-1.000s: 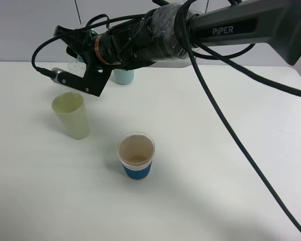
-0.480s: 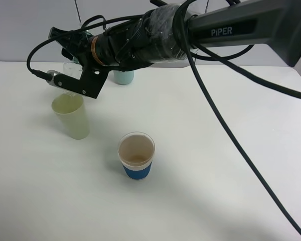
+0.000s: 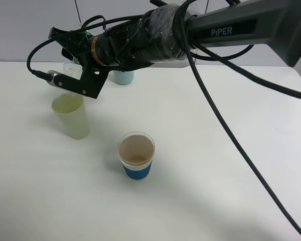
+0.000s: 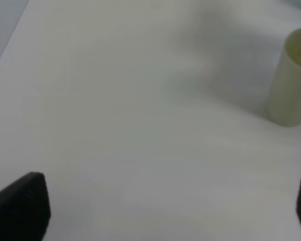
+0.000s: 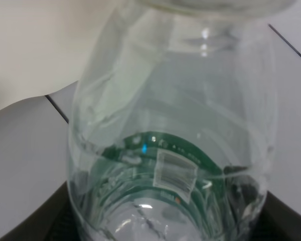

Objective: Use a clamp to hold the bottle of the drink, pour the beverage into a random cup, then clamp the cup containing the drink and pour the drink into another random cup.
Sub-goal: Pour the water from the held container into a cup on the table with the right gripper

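Bordering a grey wall [image 3: 20,25], white table [image 3: 190,196]

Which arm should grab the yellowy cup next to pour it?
Probably the left. The left gripper is open and empty, and its camera sees the cup. The right gripper is shut on the bottle, tipped above that cup.

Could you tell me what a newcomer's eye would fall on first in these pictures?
The big black right arm reaches across the top of the high view, its gripper shut on the clear bottle, tilted over the pale yellow-green cup at the table's left. A blue-sleeved paper cup stands apart, nearer the front of the white table.
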`<state>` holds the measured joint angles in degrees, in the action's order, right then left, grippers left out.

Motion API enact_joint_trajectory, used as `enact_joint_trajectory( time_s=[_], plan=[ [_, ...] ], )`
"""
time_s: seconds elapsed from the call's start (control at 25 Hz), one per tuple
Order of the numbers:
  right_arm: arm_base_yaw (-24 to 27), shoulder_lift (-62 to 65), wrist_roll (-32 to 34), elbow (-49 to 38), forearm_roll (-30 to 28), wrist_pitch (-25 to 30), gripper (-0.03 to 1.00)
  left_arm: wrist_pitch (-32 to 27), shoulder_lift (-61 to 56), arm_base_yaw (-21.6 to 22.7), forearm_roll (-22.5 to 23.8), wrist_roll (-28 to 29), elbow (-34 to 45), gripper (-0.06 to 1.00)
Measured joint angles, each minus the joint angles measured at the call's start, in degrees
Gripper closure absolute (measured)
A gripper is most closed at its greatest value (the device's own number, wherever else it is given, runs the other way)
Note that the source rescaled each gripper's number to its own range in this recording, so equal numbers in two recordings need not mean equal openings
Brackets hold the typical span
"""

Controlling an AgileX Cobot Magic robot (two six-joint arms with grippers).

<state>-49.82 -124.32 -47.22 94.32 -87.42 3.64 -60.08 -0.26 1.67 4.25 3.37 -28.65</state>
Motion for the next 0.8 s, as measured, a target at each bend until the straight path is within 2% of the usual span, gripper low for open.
enact_joint_trajectory(
  time_s=[0.68,0.8],
  plan=[
    [0.00,0.05,-0.06,1.94,-2.75,-0.85,0.97,0.00,0.00,0.00,0.00,0.00,0.00,-0.06],
    [0.00,0.05,-2.13,1.94,-3.16,-0.85,0.97,0.00,0.00,0.00,0.00,0.00,0.00,-0.06]
  ],
)
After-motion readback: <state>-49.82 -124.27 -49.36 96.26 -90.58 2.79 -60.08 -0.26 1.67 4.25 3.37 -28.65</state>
